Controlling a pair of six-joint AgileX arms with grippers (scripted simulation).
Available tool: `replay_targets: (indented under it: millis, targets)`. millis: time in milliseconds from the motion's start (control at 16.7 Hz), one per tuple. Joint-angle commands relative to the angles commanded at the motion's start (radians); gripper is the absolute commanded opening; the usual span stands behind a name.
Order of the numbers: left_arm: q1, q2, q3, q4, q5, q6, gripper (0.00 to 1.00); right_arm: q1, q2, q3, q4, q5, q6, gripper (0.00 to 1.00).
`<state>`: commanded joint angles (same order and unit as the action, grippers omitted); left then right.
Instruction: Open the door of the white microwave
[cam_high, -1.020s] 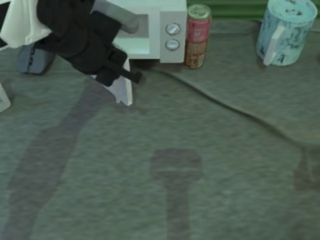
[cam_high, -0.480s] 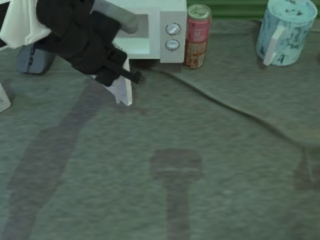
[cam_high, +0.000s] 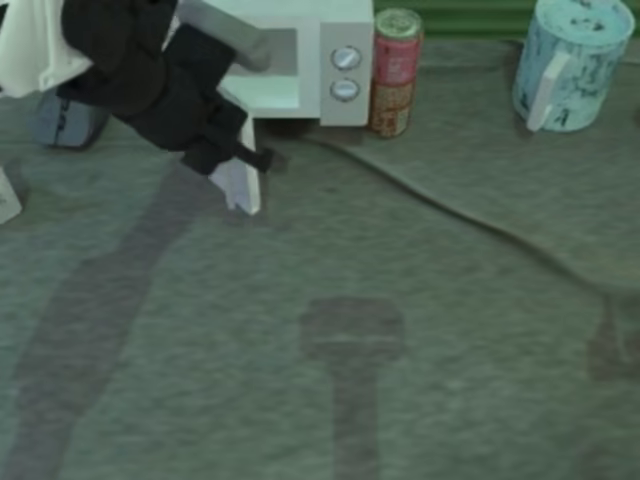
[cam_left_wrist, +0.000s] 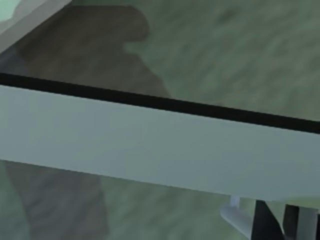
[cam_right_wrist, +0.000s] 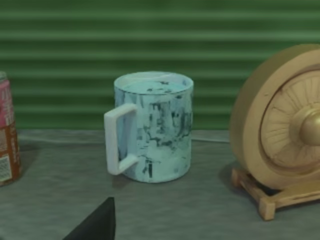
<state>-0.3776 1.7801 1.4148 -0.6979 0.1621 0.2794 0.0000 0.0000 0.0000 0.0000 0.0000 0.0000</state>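
The white microwave (cam_high: 345, 18) stands at the table's back, left of centre, with two silver knobs (cam_high: 346, 58) on its right panel. Its cavity shows open, and the door (cam_high: 240, 185) is swung out toward the front, edge-on in the top view. My left gripper (cam_high: 248, 160) is shut at the door's free edge. In the left wrist view the door (cam_left_wrist: 150, 145) crosses as a white band with a dark rim, and its pale handle bar (cam_left_wrist: 237, 220) meets my left gripper (cam_left_wrist: 280, 225). My right gripper (cam_right_wrist: 100, 225) shows only as a dark tip, parked facing the mug.
A red can (cam_high: 397, 70) stands right beside the microwave. A pale marbled mug (cam_high: 568, 60) sits at the back right, next to a wooden wheel on a stand (cam_right_wrist: 285, 130). A grey object (cam_high: 62, 118) lies under my left arm, and a white object (cam_high: 5, 195) lies at the left edge.
My left gripper has drawn a little to the left, and the door has swung slightly further open with it. Nothing else has moved.
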Motion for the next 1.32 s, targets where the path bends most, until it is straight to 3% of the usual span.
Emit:
replay_targets:
  millis: [360,1320]
  targets:
    - [0.05,-0.032,-0.035,-0.019,0.061,0.12,0.0,0.0,0.0,0.0,0.0,0.0,0.0,1.0]
    - [0.051,-0.032,-0.035,-0.019,0.061,0.121,0.0,0.0,0.0,0.0,0.0,0.0,0.0,1.0]
